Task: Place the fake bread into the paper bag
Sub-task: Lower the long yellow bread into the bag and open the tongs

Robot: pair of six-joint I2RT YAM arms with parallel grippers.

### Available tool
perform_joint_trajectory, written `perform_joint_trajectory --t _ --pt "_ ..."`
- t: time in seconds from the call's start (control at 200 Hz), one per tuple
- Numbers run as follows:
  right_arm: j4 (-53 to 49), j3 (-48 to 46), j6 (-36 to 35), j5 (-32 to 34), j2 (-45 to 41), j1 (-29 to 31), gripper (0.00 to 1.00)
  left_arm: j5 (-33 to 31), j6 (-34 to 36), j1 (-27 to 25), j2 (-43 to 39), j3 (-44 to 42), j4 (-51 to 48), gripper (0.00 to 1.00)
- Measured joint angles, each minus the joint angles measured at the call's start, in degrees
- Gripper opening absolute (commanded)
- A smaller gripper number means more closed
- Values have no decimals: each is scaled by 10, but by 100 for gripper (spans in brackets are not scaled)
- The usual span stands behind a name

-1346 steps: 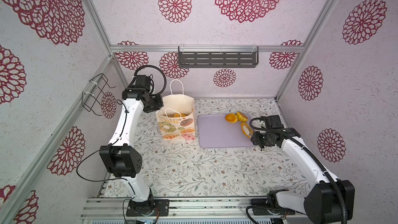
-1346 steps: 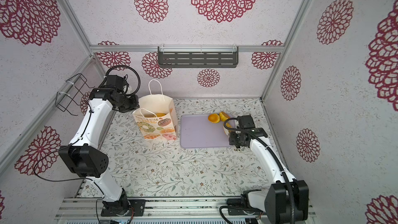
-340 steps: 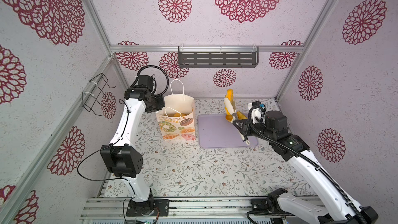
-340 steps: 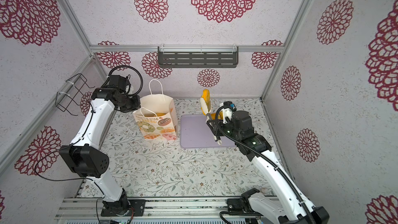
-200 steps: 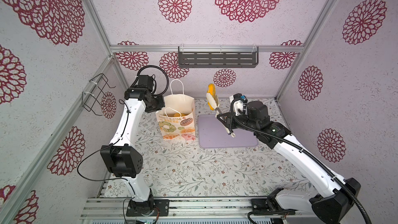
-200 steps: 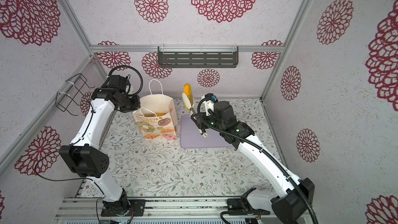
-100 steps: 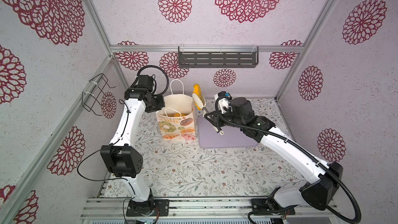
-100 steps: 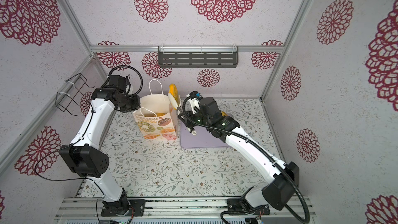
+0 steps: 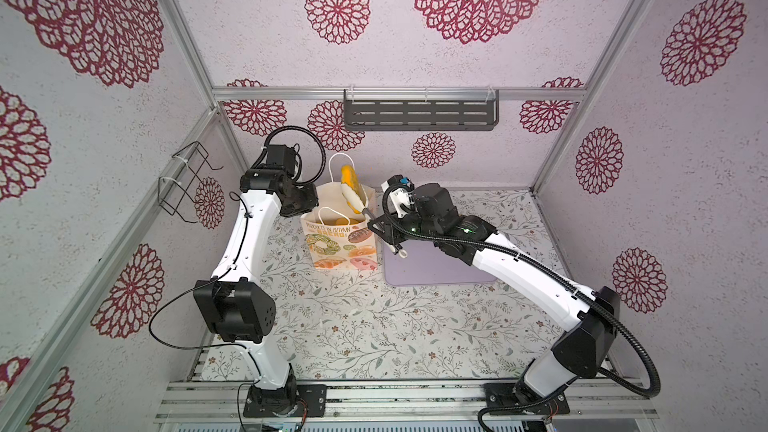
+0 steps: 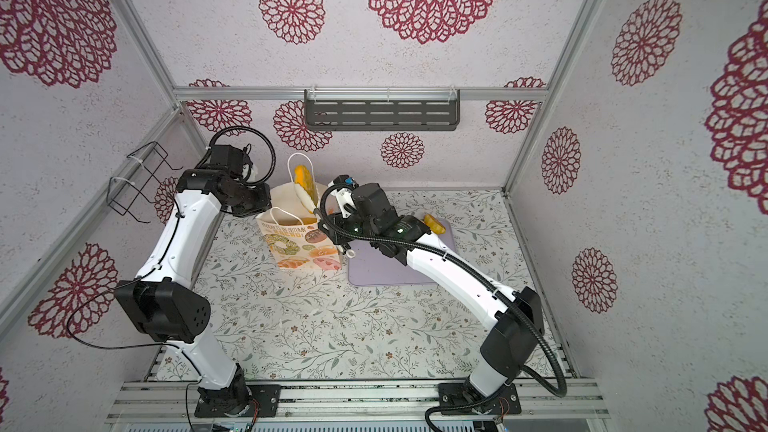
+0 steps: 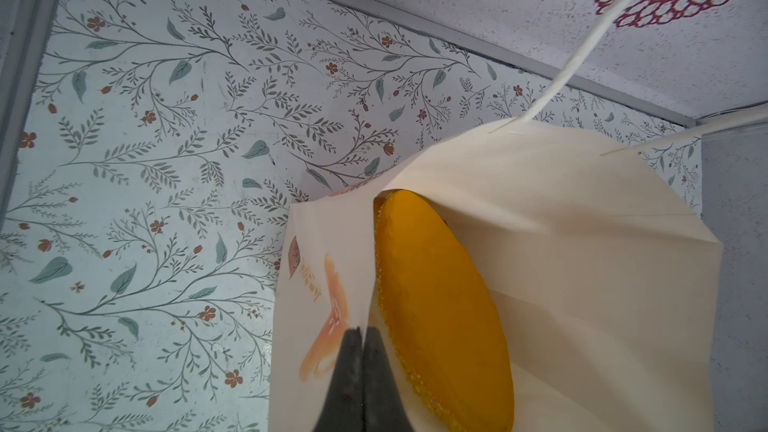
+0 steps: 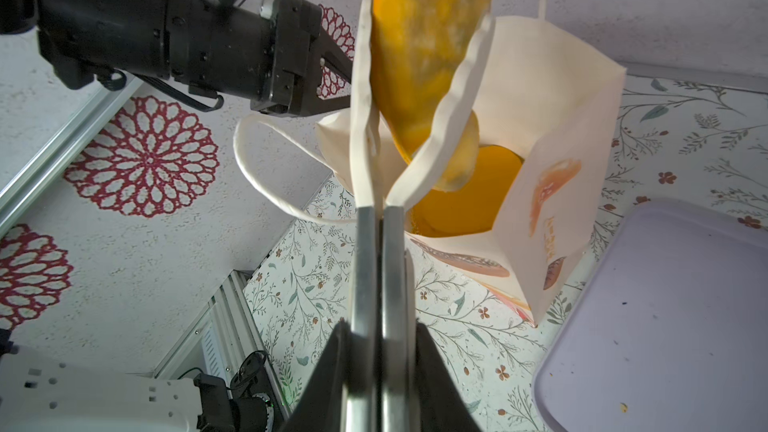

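**Over the bag:** the right hand (image 12: 380,328), jaws closed tight on a pair of tongs (image 12: 380,251), has swung its oval loaf (image 9: 347,176) across in the last moments. It has gone from above the lilac tray (image 9: 436,268), centre right of the frame, to the paper bag (image 9: 338,238) at centre left. The loaf now hangs above the bag's open mouth, clasped between the tongs' white tips and clear of the rim.

The left hand (image 11: 362,340), shut on the bag's upper edge throughout, keeps the mouth spread. Orange bread (image 12: 469,201) already lies inside, and one more piece (image 10: 432,224) waits on the tray in a top view. The carry looks finished, so lowering and release appear to be all that remains for this loaf.

The loaf stands nearly on end, its long axis continuing the line of the tongs. In both top views its free end points toward the top of the frame and its gripped end down toward the opening. The bag stands upright on the flowered counter (image 9: 353,326).
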Motion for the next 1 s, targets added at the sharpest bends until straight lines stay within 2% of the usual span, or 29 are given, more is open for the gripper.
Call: perform_joint_trajectory --t 0.48,0.615,0.756,0.906,1.001 --pt "-20 75 -5 -2 71 11 0 2 0 0 0 0 0 0" --pt "-25 90 -5 -2 88 12 18 3 0 0 0 0 0 0" --pt "-31 93 -7 -2 92 13 31 3 0 0 0 0 0 0" --pt "-33 94 -13 -2 92 13 38 3 0 0 0 0 0 0" --pt "-32 94 -14 -2 92 13 38 3 0 0 0 0 0 0"
